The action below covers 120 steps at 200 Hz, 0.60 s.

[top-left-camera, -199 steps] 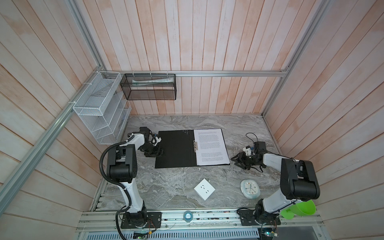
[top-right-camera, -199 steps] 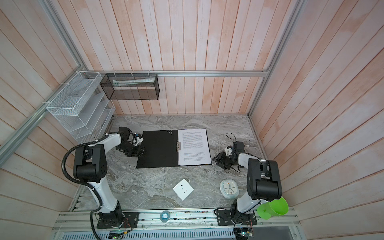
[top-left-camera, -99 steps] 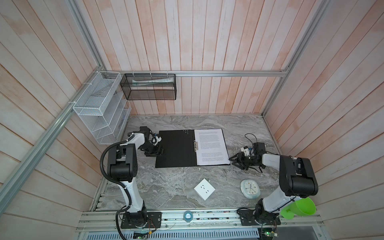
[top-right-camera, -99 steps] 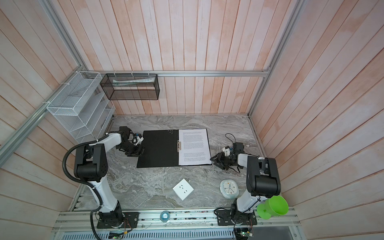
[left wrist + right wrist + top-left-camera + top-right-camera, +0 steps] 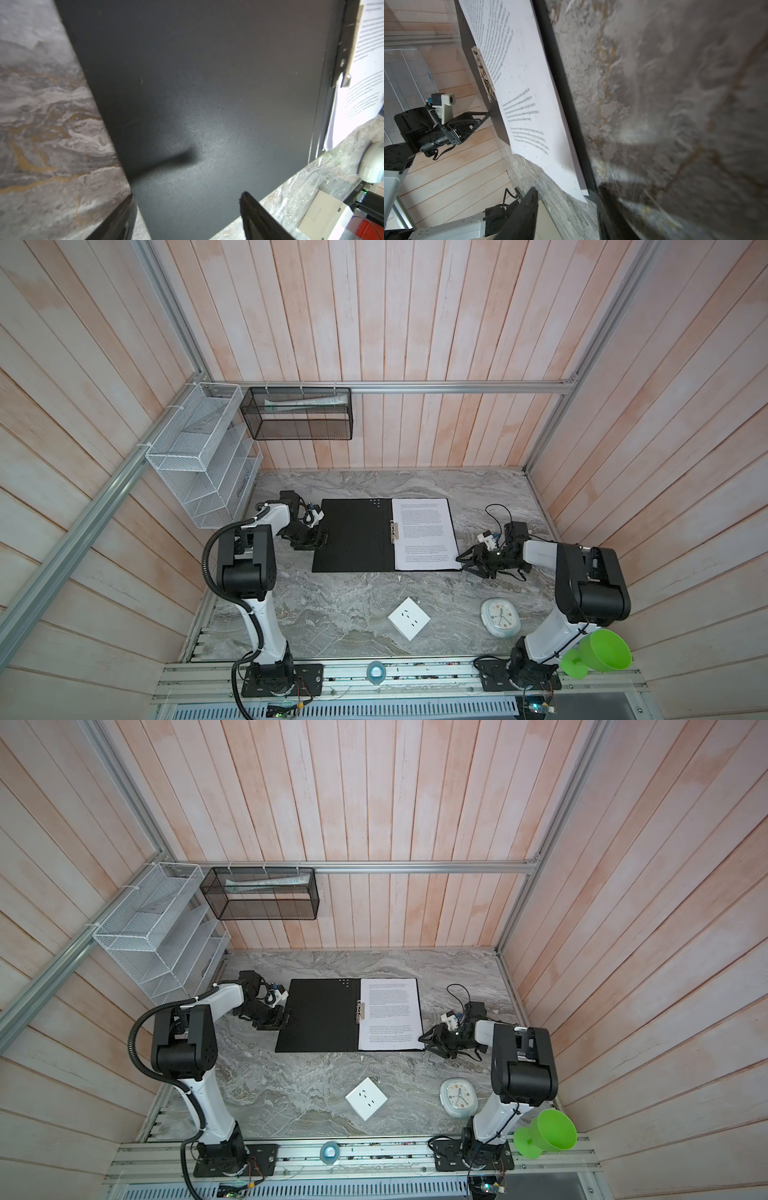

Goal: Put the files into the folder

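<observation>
One folder (image 5: 353,535) (image 5: 318,1015) lies open flat mid-counter (image 5: 332,614), black inside up, spine running near-far. files (image 5: 426,533) (image 5: 390,1011) sit stacked on its right half, left edge under the metal clip (image 5: 484,76) at the spine, sheet corners slightly staggered at near right. left pincer (image 5: 322,540) is low at the folder's left edge, jaws wide apart; the wrist view has the black cover's edge between the fingers (image 5: 255,216), nothing clamped, contact cannot tell. right pincer (image 5: 464,563) is low at the folder's near-right corner, rolled on its side, jaws partly apart and straddling that corner: one finger above the paper, the other down by the counter just right of the folder edge, no clear grip. White socket plate (image 5: 409,618) lies near of the folder, well apart; clock (image 5: 500,617) to its right by the right arm. Green funnel (image 5: 598,653) at near right. White mesh rack (image 5: 199,460) on left wall, black mesh basket (image 5: 297,414) on far wall
</observation>
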Available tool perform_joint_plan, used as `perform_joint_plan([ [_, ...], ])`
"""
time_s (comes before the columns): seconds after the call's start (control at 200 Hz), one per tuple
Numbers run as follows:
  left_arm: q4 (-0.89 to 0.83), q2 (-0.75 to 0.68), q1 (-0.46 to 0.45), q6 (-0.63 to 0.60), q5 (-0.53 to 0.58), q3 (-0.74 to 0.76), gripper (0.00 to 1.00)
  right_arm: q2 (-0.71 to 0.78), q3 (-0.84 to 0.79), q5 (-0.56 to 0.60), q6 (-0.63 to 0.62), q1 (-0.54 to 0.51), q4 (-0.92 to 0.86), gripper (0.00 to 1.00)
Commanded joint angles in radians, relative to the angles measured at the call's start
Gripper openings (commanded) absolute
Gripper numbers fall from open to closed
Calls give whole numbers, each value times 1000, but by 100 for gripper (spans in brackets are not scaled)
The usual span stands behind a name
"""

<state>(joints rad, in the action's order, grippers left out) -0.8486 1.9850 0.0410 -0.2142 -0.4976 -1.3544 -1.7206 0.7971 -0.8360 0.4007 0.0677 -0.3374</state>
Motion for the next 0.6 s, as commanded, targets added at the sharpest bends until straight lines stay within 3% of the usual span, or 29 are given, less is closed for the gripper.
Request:
perform_joint_plan([
  [0.0,2,70,-11,-13,-8,17,81,-5,40,114,-55,-24,-132,48],
  [0.145,0,68,-10,-16,-3,14,81,1,111,255,-86,-54,-214,49],
  [0.45,-1,72,-10,-19,1,12,80,-73,154,264,-124,-88,-253,51],
  [0.52,-1,74,-11,-19,1,11,81,-91,161,259,-135,-104,-265,57],
  [0.595,-3,72,-10,-18,-1,12,81,-106,167,236,-143,-122,-267,57],
])
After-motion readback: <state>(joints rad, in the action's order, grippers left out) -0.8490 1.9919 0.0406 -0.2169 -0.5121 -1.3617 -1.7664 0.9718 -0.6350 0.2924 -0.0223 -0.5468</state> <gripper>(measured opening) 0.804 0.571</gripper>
